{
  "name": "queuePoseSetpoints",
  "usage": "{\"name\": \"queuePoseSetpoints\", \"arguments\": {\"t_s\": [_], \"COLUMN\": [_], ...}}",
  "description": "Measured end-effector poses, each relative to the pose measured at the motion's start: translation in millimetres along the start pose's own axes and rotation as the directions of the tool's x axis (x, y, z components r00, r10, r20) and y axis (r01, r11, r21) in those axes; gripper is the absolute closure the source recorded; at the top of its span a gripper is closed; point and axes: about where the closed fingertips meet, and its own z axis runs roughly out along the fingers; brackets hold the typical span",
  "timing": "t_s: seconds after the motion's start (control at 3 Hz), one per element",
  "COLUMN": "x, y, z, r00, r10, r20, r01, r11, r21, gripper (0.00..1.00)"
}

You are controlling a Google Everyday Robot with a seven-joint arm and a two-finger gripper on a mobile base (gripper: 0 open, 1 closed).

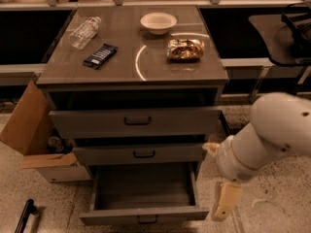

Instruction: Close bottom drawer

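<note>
Dim, warm light, seemingly from overhead, leaves a curved glare on the table [116, 74]; the end effector [226, 204], lower right beside the bottom drawer [143, 191], catches pale light.

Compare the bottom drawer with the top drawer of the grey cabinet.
The bottom drawer is pulled far out, its floor showing; the top drawer juts out only slightly. The bottom drawer's front is low, the top drawer's taller. Both are grey. The gripper hangs just right of the bottom drawer's front corner.
</note>
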Motion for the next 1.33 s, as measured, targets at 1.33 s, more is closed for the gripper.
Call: {"name": "queuePoseSetpoints", "arguments": {"t_s": [1.33], "x": [24], "y": [48], "z": [181], "r00": [0.992], "r10": [0.008], "r20": [0.123], "r01": [0.024], "r11": [0.9647], "r21": [-0.262], "gripper": [0.0]}}
